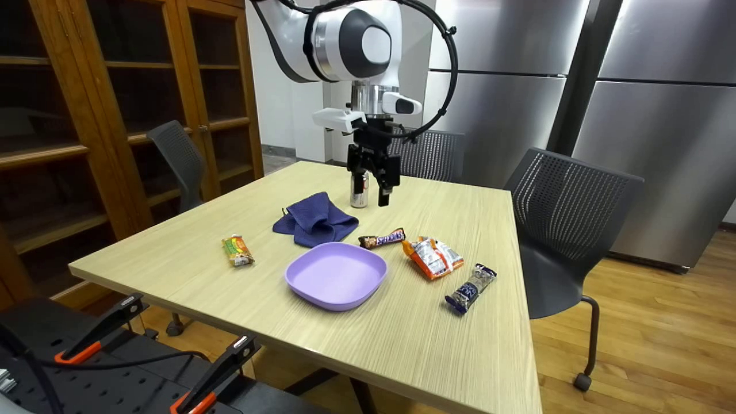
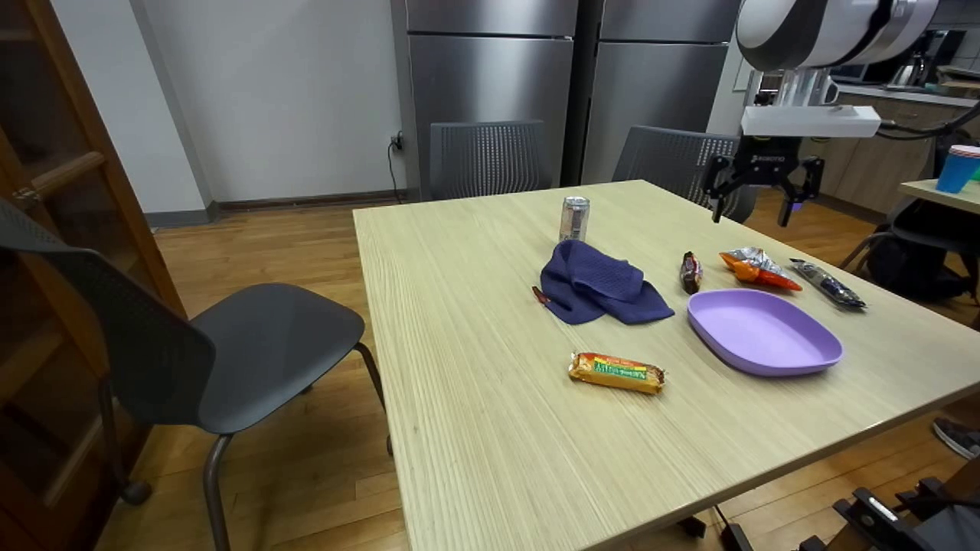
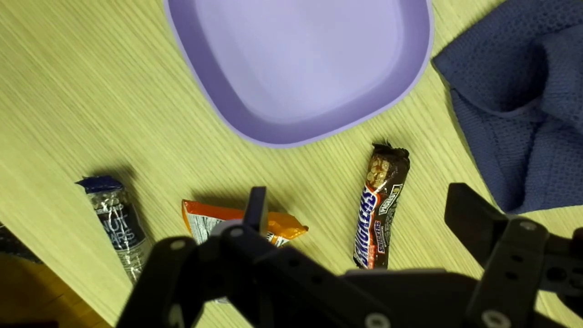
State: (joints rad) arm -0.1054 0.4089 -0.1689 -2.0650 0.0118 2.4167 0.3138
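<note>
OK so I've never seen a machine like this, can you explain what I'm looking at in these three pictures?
The white machine is a robot arm, and the black two-fingered part at its end is the gripper. Two pictures come from cameras standing apart from the robot, looking at the table from different places. The third comes from a camera on its wrist, looking down past the dark fingers.

On the table are a purple dish, a crumpled blue cloth, a silver can and four snacks: a candy bar, an orange packet, a nut bar and a yellow packet.

The gripper is open above the table, holding nothing. In the wrist view the candy bar shows between its fingers, but it lies on the table below.
</note>
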